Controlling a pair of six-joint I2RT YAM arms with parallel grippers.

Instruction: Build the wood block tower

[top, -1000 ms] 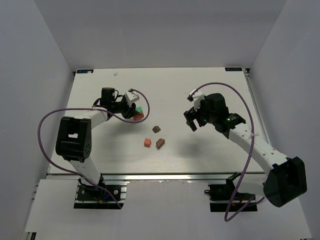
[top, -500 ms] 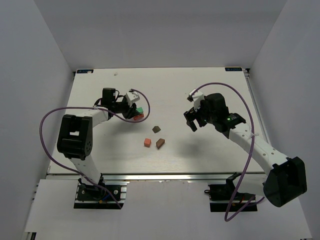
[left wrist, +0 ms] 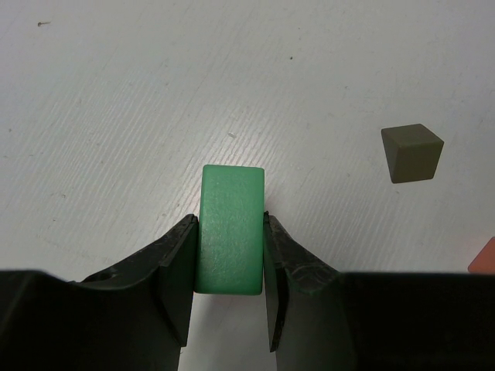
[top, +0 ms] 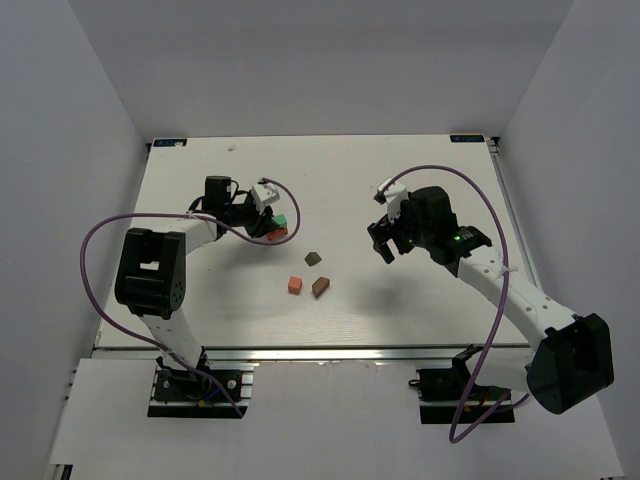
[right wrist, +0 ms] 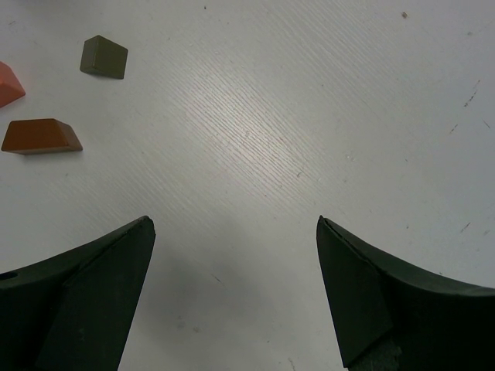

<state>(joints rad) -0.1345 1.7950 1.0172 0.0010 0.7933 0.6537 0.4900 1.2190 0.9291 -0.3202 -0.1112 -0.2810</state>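
Note:
My left gripper [top: 272,224] [left wrist: 230,255] is shut on the mint-green slab [left wrist: 230,228] [top: 281,219], one jaw pressed against each long side. In the top view the red notched piece [top: 277,234] shows directly against the green slab; the left wrist view does not show it. The orange cube [top: 294,285] [right wrist: 8,83] and two dark brown pieces [top: 313,258] [top: 320,287] lie loose on the table in the middle. The brown ones also show in the right wrist view [right wrist: 104,56] [right wrist: 41,136]. My right gripper [top: 385,246] [right wrist: 234,232] is open and empty above bare table, right of the loose pieces.
The white table [top: 420,180] is walled in by grey panels on three sides. One brown piece [left wrist: 412,152] lies right of the green slab in the left wrist view. Purple cables loop over both arms.

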